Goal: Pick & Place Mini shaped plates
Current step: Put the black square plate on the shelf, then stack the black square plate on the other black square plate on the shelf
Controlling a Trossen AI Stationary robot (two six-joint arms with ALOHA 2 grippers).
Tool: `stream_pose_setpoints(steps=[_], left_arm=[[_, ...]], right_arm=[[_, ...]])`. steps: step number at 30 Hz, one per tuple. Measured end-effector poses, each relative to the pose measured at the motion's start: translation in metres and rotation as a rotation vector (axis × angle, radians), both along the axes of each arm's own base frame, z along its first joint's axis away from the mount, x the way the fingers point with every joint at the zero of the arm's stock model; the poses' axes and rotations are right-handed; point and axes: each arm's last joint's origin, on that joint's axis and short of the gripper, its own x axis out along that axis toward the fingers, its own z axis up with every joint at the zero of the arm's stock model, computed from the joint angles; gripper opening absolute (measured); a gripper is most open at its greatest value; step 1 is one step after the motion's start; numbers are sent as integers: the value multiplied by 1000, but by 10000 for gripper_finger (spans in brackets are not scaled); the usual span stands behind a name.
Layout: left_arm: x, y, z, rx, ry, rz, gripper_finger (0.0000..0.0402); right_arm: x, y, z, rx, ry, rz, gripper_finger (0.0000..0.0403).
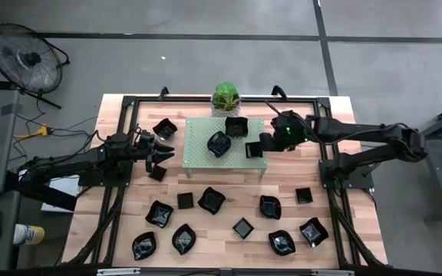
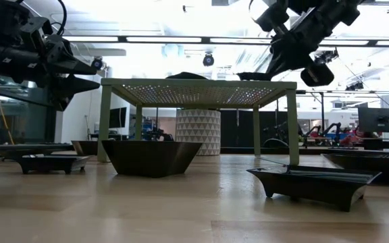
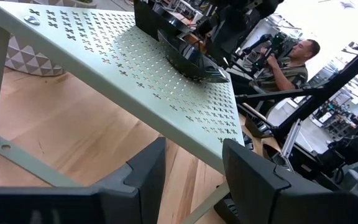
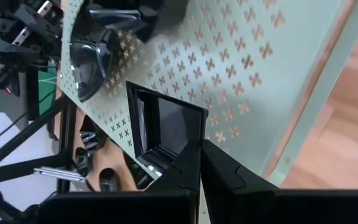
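My left gripper (image 1: 166, 151) hovered empty, fingers apart, beside the pale green perforated metal rack (image 1: 198, 157). Two glossy black mini dishes (image 1: 219, 143) sat up there; my right gripper (image 1: 261, 146) pinched a third, square one (image 4: 166, 127) over the rack's right edge. A dozen or so waited below, loosely spaced.

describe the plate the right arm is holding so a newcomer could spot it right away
Find the pale green perforated rack at the back middle of the table, in front of the potted plant. At the rack's right edge, the right gripper pinches a small square black plate. Unlike the two plates resting near the rack's middle and back, this one sits at the rim, gripped by its edge.
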Motion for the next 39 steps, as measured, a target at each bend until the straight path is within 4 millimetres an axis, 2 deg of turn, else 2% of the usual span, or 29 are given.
stream_pose_setpoints(steps=[13, 28, 39], left_arm=[[0, 0, 0, 0, 0, -3, 156], [0, 0, 0, 0, 0, -2, 156], [0, 0, 0, 0, 0, 2, 156]], right_arm=[[-1, 3, -3, 120, 42, -133, 0], [6, 1, -9, 160, 50, -140, 3], [3, 2, -4, 133, 23, -124, 103]])
